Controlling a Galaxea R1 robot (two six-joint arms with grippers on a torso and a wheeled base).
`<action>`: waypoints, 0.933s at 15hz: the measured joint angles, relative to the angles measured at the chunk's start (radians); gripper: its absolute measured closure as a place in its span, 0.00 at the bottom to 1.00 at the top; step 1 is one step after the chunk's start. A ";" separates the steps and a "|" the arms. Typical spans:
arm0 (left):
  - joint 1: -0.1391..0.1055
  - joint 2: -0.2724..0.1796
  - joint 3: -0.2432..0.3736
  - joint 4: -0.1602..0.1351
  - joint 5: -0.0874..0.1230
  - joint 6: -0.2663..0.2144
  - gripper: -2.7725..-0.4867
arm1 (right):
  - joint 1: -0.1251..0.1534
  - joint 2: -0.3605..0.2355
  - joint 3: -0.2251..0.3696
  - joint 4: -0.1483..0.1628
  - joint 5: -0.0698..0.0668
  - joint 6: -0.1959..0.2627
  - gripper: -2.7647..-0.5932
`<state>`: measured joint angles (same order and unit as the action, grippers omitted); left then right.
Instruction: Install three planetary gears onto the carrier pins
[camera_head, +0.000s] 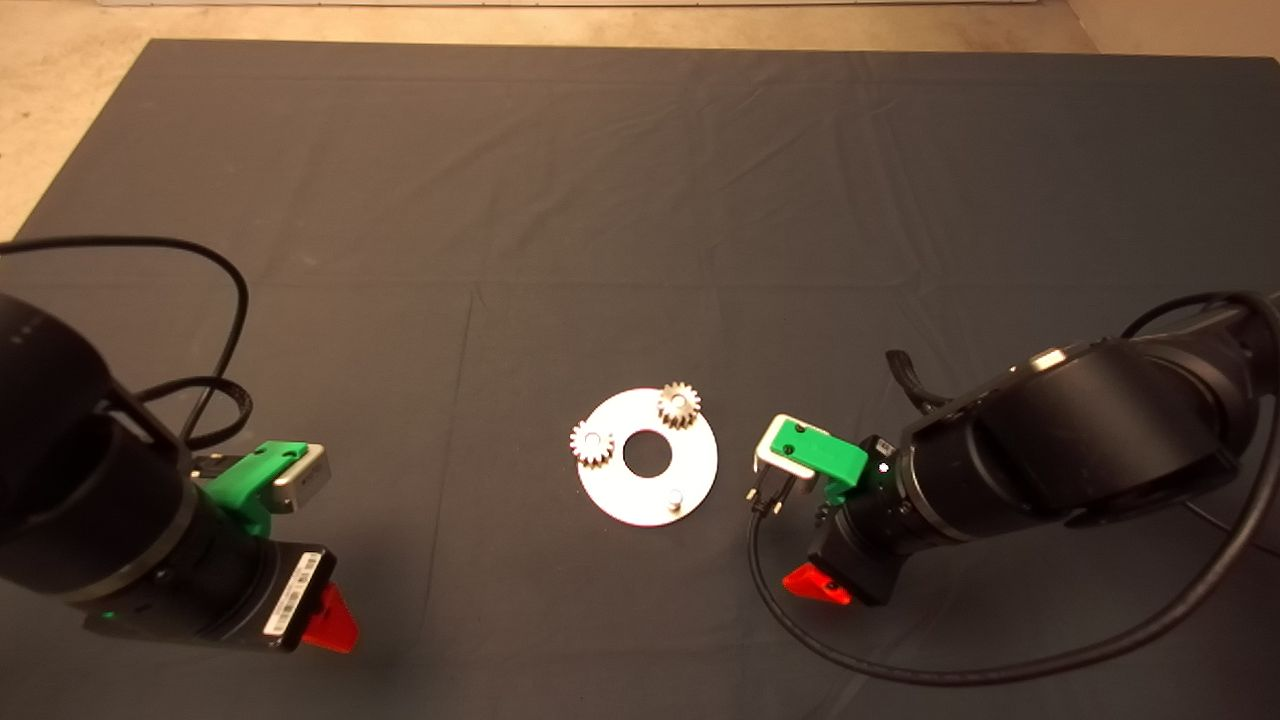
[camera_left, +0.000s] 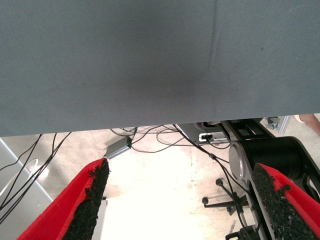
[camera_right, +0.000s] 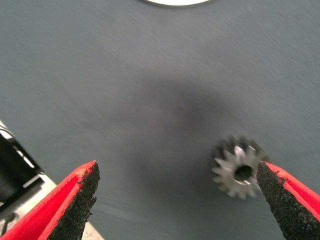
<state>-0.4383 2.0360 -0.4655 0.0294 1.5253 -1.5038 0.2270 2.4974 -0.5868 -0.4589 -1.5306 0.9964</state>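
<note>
A flat round silver plate (camera_head: 648, 480) lies on the mat's middle. Two planetary gears (camera_head: 679, 405) (camera_head: 591, 443) sit on two of its carrier pins. The third pin (camera_head: 676, 497) stands bare. The third gear (camera_right: 238, 166) lies flat on the mat in the right wrist view, between the open fingers and close to one pad (camera_right: 275, 200). In the head view that gear is hidden under the right arm. My right gripper (camera_head: 818, 586) (camera_right: 177, 170) hangs low over the mat, right of the plate. My left gripper (camera_head: 330, 620) (camera_left: 181, 167) is open and empty at the lower left.
The plate's edge (camera_right: 175, 1) shows in the right wrist view. The left wrist view looks past the mat's edge at cables (camera_left: 165, 135) and a stand (camera_left: 225, 200) on the floor. A black cable (camera_head: 950, 670) loops below the right arm.
</note>
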 joint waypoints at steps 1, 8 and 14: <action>0.000 0.000 0.000 0.000 0.000 0.000 0.32 | 0.000 -0.014 0.000 0.000 -0.001 -0.015 0.20; 0.000 0.000 0.000 0.000 0.000 0.000 0.32 | -0.003 -0.046 0.000 -0.008 -0.001 -0.079 0.20; 0.000 0.000 0.000 0.000 0.000 0.001 0.32 | -0.019 -0.054 -0.033 -0.018 0.000 -0.155 0.20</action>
<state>-0.4383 2.0360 -0.4655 0.0293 1.5257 -1.5032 0.2081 2.4434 -0.6196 -0.4772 -1.5309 0.8409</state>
